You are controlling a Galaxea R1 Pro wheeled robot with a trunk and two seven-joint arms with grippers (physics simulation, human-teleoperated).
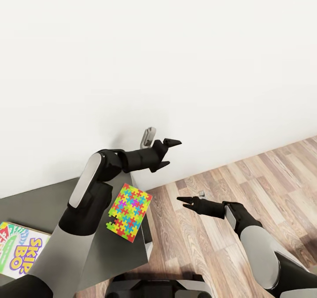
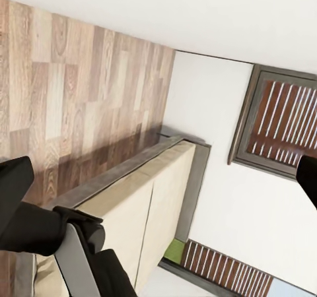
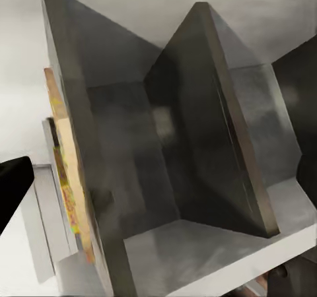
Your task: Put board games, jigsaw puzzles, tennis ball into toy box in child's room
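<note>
Black fingers of the left gripper stand spread apart and hold nothing, raised above the far edge of the dark-grey table, close to the white wall. Below that arm a jigsaw puzzle lies flat at the table's corner, and the Skip-Bo board game lies further along the top. The right gripper hangs over the wood floor, wide open and empty, though its tips look small.

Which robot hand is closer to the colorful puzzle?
Right. The left gripper hovers high above and beyond the jigsaw puzzle near the table's edge; the right gripper hangs over the floor beside it.
</note>
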